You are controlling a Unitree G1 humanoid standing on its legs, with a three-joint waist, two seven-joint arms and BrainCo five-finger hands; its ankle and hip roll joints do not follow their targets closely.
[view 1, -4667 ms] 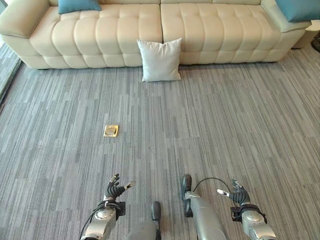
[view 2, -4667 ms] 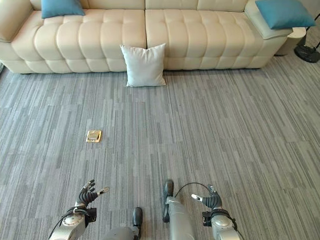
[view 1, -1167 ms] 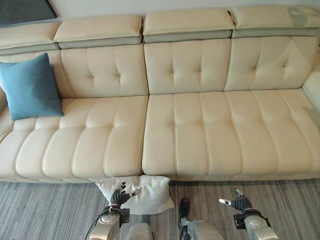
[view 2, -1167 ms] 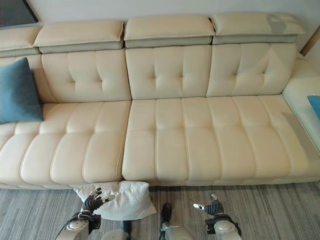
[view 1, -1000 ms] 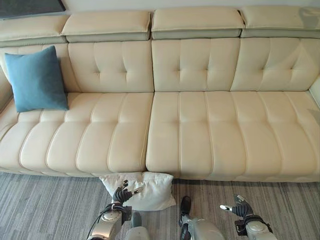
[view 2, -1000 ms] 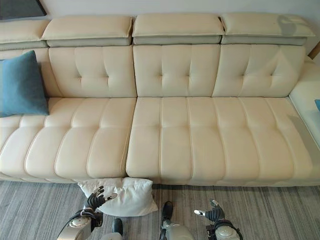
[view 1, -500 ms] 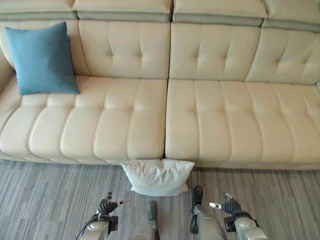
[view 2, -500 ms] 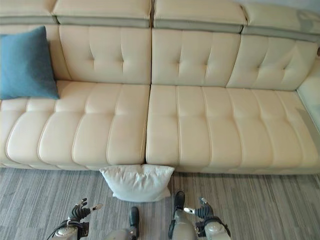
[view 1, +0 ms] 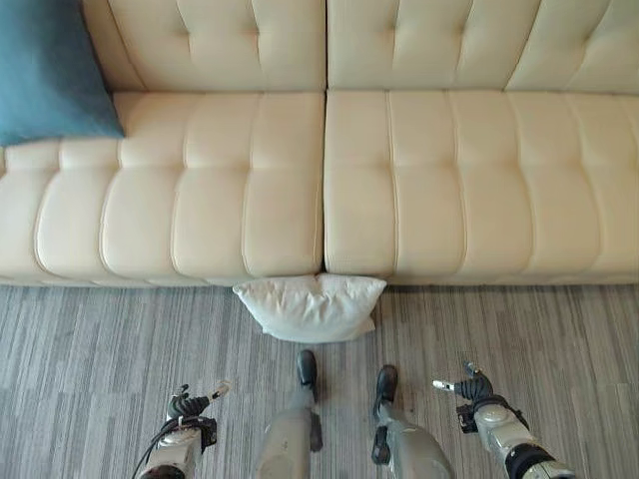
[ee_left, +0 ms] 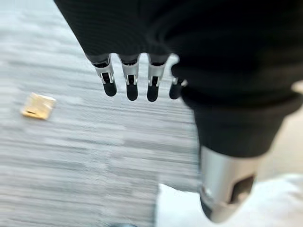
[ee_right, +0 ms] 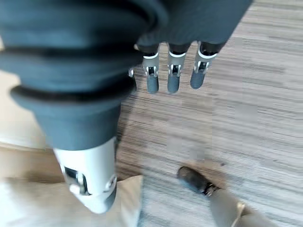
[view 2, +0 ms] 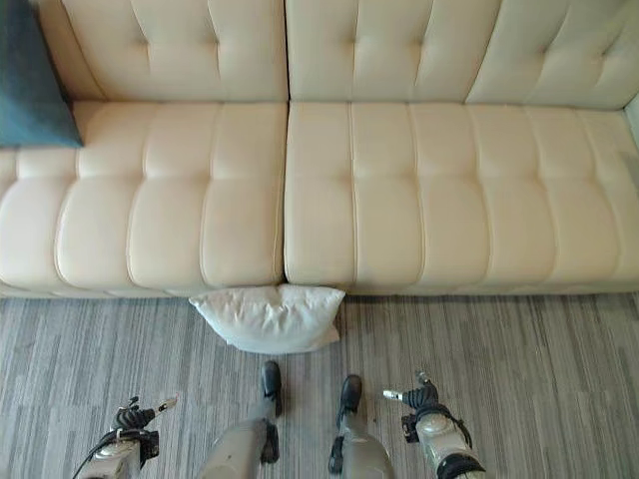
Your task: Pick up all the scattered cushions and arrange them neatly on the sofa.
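Grey striped carpet (view 1: 519,339) covers the floor in front of a big cream sofa (view 1: 419,180). The sofa runs from one side of the head views to the other, and its seat is mostly bare.

The left hand (view 1: 186,405) hangs low over the carpet on the robot's left side. Its fingers (ee_left: 129,85) are straight and a little spread, and it holds nothing. The right hand (view 1: 472,386) hangs low over the carpet on the robot's right side. Its fingers (ee_right: 172,80) are also straight and loose, with the thumb sticking out toward the middle, and it holds nothing too.

A white cushion (view 1: 312,305) stands on the carpet. It leans against the front of the sofa, right where the two seat parts meet. It sits between the two hands but farther forward, and neither hand touches it. A blue cushion (view 1: 50,70) leans on the sofa back at the far left.

A small gold plate (ee_left: 38,105) is set in the carpet. No writing can be read on anything.

Open carpet lies on both sides of the white cushion.
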